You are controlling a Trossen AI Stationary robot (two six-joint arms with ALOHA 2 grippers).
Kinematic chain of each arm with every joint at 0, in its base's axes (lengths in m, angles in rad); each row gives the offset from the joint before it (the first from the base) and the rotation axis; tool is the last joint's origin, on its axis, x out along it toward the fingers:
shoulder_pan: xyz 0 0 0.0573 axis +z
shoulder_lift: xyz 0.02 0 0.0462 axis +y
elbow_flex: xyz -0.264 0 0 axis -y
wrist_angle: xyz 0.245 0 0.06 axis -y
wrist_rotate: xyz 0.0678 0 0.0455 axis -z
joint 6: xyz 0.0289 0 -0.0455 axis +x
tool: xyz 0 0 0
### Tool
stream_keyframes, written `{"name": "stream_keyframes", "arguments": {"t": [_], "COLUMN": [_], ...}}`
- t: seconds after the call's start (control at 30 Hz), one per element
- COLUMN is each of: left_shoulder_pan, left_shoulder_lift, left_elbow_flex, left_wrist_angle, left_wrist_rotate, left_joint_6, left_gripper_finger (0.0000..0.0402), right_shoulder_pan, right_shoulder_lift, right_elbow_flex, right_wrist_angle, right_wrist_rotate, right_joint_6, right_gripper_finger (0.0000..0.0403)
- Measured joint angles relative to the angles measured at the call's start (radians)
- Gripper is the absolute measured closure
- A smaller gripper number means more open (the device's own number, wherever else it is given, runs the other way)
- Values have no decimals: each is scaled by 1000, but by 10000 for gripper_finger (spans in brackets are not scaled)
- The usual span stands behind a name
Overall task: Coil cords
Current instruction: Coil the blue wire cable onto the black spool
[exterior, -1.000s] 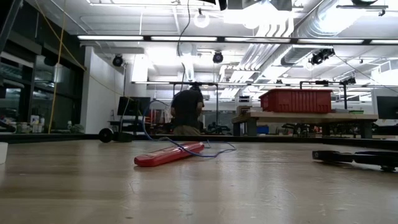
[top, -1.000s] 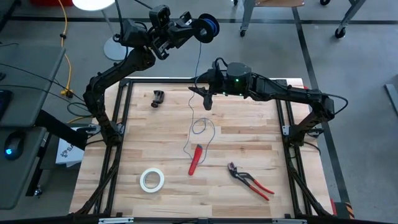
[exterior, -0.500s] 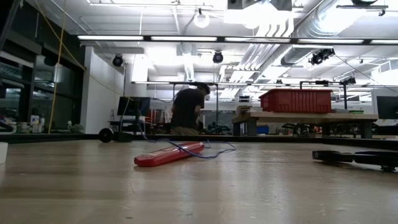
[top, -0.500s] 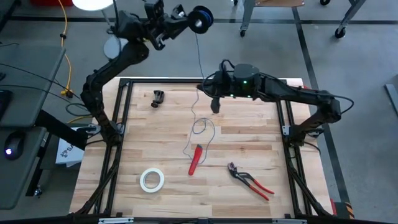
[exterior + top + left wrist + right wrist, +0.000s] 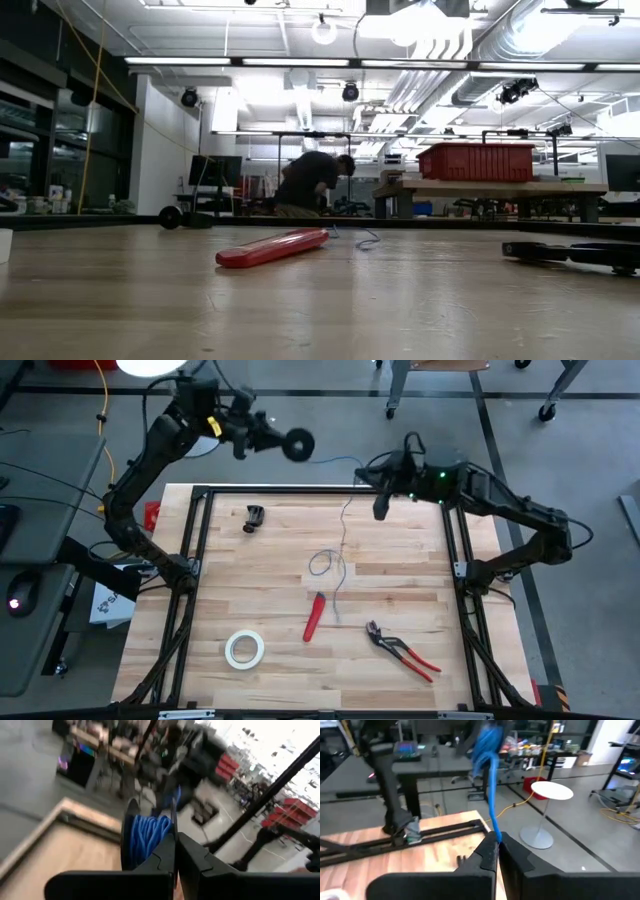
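Left end effector (image 5: 176, 851) is clamping the spool (image 5: 297, 445), right end effector (image 5: 498, 847) is pinching the wire (image 5: 342, 525); next is probably winding slack on.

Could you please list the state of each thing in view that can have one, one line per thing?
left gripper: shut on the spool, held beyond the table's far edge.
spool: partly wound with blue wire.
wire: mostly wound, one loose loop on the table.
right gripper: shut on the wire, above the table's far edge.
pliers: lying flat, handles slightly apart.
tape roll: lying flat.
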Motion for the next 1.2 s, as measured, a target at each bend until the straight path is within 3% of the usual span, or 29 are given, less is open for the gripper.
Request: {"name": "stream_keyframes", "arguments": {"t": [0.17,0.33,0.57,0.73,0.93,1.2], "left_shoulder_pan": [-35,-59,-108,-186,-269,-331], "left_shoulder_lift": [13,42,69,119,201,296], "left_elbow_flex": [0,0,2,1,1,0], "left_wrist_angle": [-131,-104,-102,-42,175,705], "left_wrist_rotate": [-12,-86,10,44,114,206], "left_joint_6": [16,31,-50,-114,-241,-572], "left_gripper_finger": [401,401,401,401,401,401], "right_shoulder_pan": [-43,-53,-70,-93,-94,-81], "right_shoulder_lift": [-12,-12,-12,5,13,19], "right_elbow_flex": [0,0,0,0,0,0], "right_wrist_angle": [60,81,89,116,149,147], "right_wrist_rotate": [-73,-126,-112,-188,-258,-285], "right_joint_6": [28,53,55,90,132,150], "right_gripper_finger": [402,403,403,403,403,403]}}
